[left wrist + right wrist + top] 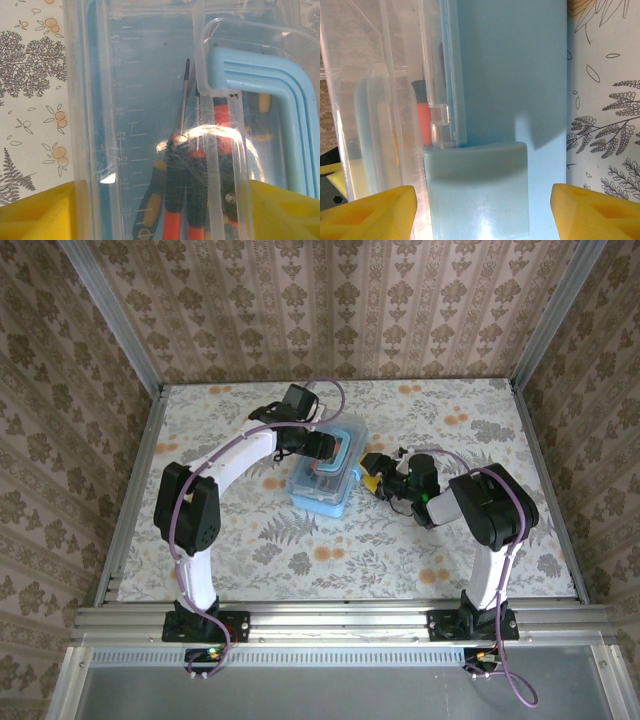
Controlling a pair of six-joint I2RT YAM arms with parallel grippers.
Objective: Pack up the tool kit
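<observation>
Across the case lid (150, 60), embossed ruler graduations (131, 122).

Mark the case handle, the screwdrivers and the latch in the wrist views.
handle (250, 70), left wrist view, on its horizontal blue bar.
screwdrivers (176, 185), left wrist view, on one ribbed black grip.
latch (477, 190), right wrist view, on its flat light-blue face.

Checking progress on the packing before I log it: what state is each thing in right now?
tool case: lying flat, clear lid down.
screwdrivers: inside the case, under the lid.
latch: whether snapped shut, unclear.
left pincer: open, above the lid.
right pincer: open, straddling the latch.
</observation>
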